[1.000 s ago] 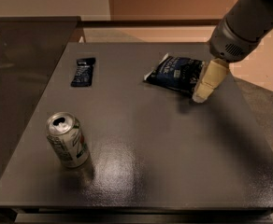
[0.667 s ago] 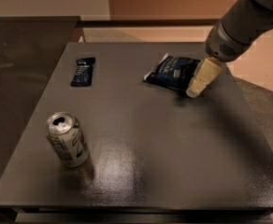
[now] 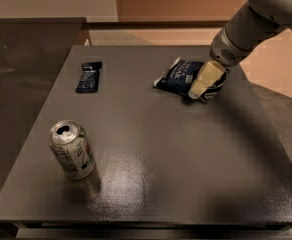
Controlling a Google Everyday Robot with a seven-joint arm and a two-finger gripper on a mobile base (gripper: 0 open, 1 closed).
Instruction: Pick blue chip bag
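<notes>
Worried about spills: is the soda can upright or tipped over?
Upright: the soda can stands on its base, opened top facing up. The gripper is at the chip bag.

blue chip bag (image 3: 180,75) | crinkled, puffy, navy with white lettering and patches | lying flat, angled | far right part of grey table (image 3: 151,154) | gripper (image 3: 198,86) down at its right end, overlapping it
</notes>
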